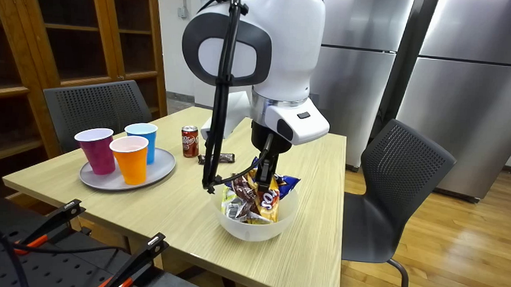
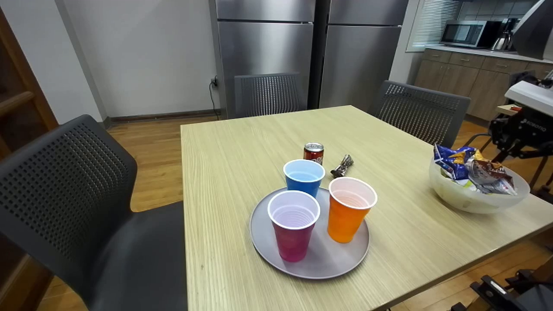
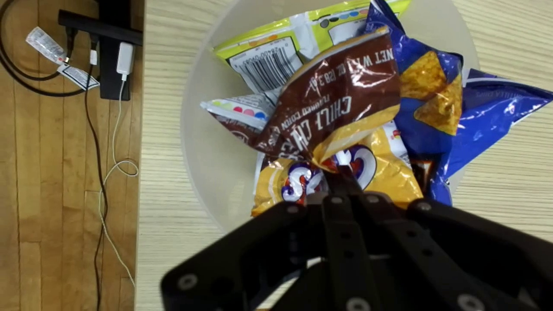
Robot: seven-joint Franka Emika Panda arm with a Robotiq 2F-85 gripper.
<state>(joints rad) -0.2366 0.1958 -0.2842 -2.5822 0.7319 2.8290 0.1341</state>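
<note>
The chili cheese corn chip bag (image 3: 341, 97) sits on top of the heap in the translucent white bowl (image 1: 250, 234), its brown end crumpled and folded upward. The tool (image 3: 343, 172) points down into the bowl, its fingers together and clamped on a gathered fold of the bag. Just below the fingertips, white letters outlined in purple run across a yellow wrapper (image 3: 397, 172); I can't tell whether that is the same bag or another one. Around it in the bowl, a lime-green-edged snack bag (image 3: 268, 65) shows its barcode, and blue tortilla chip packaging (image 3: 492, 116) pokes out over the rim. Above hangs the white robot arm (image 1: 289, 44), with a thick black cable (image 1: 228, 54) strapped along it.

The bowl stands on a pale wood-grain worktop (image 1: 306, 251), close to one edge. Well apart from it, a round grey plate (image 2: 315, 268) carries three plastic cups, all upright: a maroon cup (image 2: 293, 237), an orange cup (image 2: 345, 220) and a blue cup (image 2: 304, 185). Near the plate stands a Dr Pepper can (image 1: 190, 142), with a dark-wrapped candy bar (image 1: 226, 158) lying just beside it. Dark grey chairs (image 1: 400, 173) stand at the worktop, and beyond them I see stainless-steel refrigerators (image 1: 354, 87) and a glass-fronted wooden cabinet (image 1: 69, 33).
</note>
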